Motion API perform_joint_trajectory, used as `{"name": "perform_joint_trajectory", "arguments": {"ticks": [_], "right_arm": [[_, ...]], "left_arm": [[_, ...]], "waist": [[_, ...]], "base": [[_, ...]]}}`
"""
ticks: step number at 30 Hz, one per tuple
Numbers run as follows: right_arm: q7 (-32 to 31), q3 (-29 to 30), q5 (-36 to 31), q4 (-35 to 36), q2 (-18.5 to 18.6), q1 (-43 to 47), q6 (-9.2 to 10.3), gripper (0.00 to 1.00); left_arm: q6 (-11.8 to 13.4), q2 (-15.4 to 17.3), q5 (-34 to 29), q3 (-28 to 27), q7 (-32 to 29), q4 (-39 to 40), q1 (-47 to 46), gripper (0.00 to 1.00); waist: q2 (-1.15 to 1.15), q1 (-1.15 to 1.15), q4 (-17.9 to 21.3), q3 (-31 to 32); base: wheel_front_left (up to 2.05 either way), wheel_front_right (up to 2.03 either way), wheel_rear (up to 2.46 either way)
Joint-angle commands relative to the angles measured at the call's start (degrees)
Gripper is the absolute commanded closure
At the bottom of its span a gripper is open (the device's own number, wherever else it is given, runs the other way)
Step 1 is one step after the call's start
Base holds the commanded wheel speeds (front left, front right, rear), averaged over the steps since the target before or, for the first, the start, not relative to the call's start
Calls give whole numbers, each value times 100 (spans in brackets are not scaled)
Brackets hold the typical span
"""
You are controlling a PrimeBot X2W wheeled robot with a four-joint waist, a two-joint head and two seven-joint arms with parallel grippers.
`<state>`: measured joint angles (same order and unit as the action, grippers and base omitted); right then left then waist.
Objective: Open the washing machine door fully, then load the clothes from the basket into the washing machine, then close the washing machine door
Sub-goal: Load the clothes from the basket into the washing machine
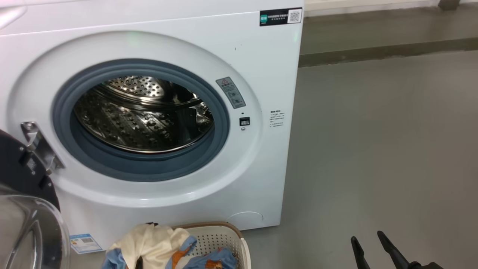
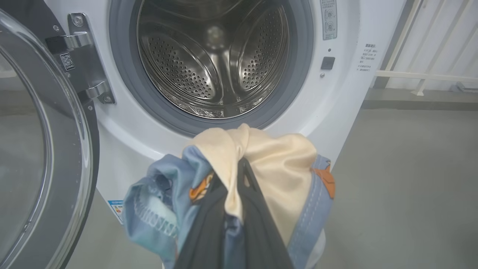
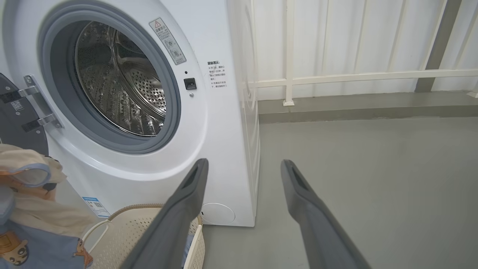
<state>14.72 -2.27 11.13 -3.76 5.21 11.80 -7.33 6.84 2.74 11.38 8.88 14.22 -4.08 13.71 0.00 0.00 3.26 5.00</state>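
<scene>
left pincer (image 2: 229, 172) clamped on bundle of light blue bear-print and cream fabric (image 2: 278, 160), held over cream perforated plastic basket (image 1: 224, 239). steel drum mouth (image 2: 213, 56) of white front-loader (image 2: 336, 112) dead ahead, farther and higher. dark-framed glass door (image 2: 48, 157) open at left. right pincer (image 3: 242, 166) gaping, empty, off right.

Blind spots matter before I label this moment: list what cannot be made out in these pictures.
Head view: the basket is cut by the bottom edge and covered by the clothes; what remains inside is unclear.
Left wrist view: the left gripper is half buried in the clothes.
Head view: the washing machine door is cut by the left edge.
Label text on the washing machine is too small.
</scene>
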Motion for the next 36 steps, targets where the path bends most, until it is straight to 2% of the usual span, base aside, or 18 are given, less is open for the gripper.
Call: {"name": "perform_joint_trajectory", "arguments": {"ticks": [1,8,17,22,28,29,36], "right_arm": [[28,-173,11,120,92,-173,-16,0],[28,-289,33,102,23,-259,-16,0],[28,-386,64,99,-141,-388,-16,0],[28,-477,129,110,-213,-591,-16,0],[28,-679,397,118,-231,-852,-16,0],[28,-679,397,118,-231,-852,-16,0],[28,-842,577,107,-232,-1001,-16,0]], "left_arm": [[51,14,21,-195,78,184,-338,100],[34,14,66,-322,78,25,-945,100],[-61,145,-70,-697,78,-554,-2179,100],[-101,466,-194,-946,78,-1028,-3099,100],[-102,1025,-394,-1168,78,-1933,-4214,100],[-102,1025,-394,-1168,78,-1933,-4214,100],[-56,1552,-566,-1336,78,-2987,-5147,100]], "waist": [[0,0,75,-53],[0,0,431,-263],[0,0,1161,-820],[0,0,1550,-1296],[0,0,1964,-1833],[0,0,1964,-1833],[0,0,2296,-2172]], "base": [[0,0,0],[0,0,0],[0,0,0],[0,0,0],[0,0,0],[0,0,0],[0,0,0]]}}
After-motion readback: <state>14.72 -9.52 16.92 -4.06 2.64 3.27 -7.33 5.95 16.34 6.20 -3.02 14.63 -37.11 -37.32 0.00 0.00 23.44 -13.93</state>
